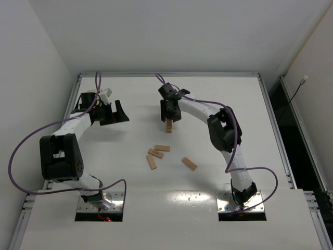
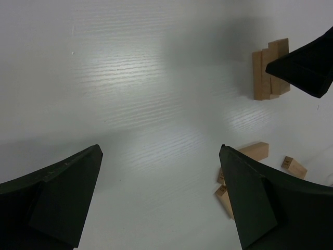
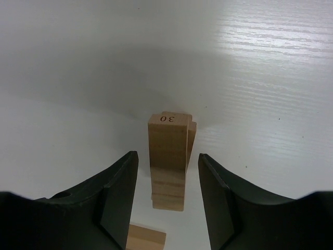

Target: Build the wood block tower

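Note:
The wood block tower (image 1: 169,127) is a short stack of light-tan bars at the table's centre back. In the right wrist view the tower (image 3: 169,151) shows a top bar stamped 30. My right gripper (image 3: 167,158) straddles the tower, open, with a gap showing on each side of the bars. From overhead the right gripper (image 1: 169,117) sits just over the stack. My left gripper (image 1: 118,112) hangs wide open over bare table to the left, holding nothing. The left wrist view catches the tower (image 2: 270,67) at its upper right.
Several loose bars lie in front of the tower: one (image 1: 162,148), another (image 1: 151,162) and a third (image 1: 189,163) further right. Some of them show beside the left finger (image 2: 250,198) as a bar (image 2: 254,151). A raised rim (image 1: 171,74) bounds the table's far edge.

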